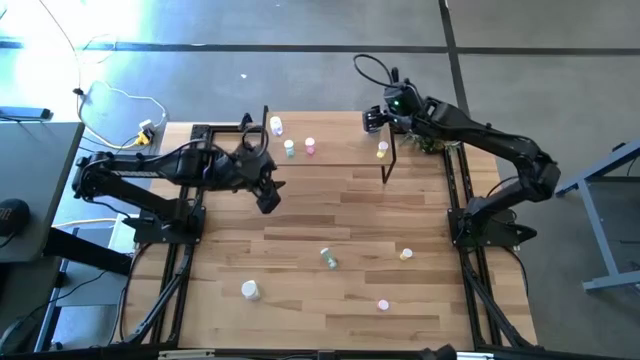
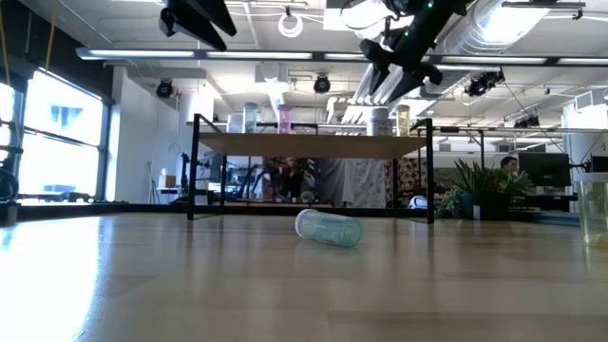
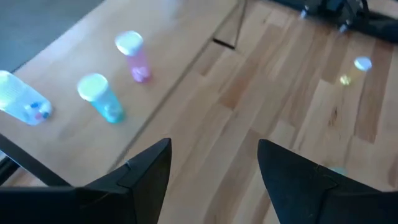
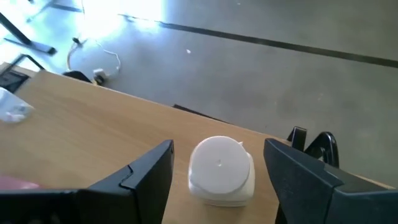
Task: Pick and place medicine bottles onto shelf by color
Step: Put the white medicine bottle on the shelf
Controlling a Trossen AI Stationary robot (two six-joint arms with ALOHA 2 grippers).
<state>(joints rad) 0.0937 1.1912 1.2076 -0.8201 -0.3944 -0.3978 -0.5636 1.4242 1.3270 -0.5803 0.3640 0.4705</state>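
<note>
1. First, the left gripper (image 1: 268,196) hangs above the table (image 1: 300,260), just in front of the left end of the shelf (image 1: 340,135). Its fingers (image 3: 143,174) are spread, and between them only bare wood shows.
2. On the left part of the shelf stand three bottles in a row: a white bottle (image 1: 276,126) at the end, then a green bottle (image 1: 289,148), then a pink bottle (image 1: 310,146). In the left wrist view they appear as the white one (image 3: 18,106), the green one (image 3: 99,98) and the pink one (image 3: 134,56), all upright and apart from each other.
3. On the table in front, a second white bottle (image 1: 250,290) lies near the front left. A second green bottle (image 1: 328,258) lies on its side near the middle; the low view shows it (image 2: 328,228) lying in front of the shelf (image 2: 313,144).
4. A second pink bottle (image 1: 382,304) is near the front edge, and a yellow bottle (image 1: 406,254) is a little behind it to the right.
5. On the right part of the shelf stands another yellow bottle (image 1: 382,149).
6. The right gripper (image 1: 375,118) is over the back right part of the shelf. Its fingers (image 4: 146,174) are spread on both sides of a white cap (image 4: 221,169) of a bottle that stands on the shelf; they do not touch it.
</note>
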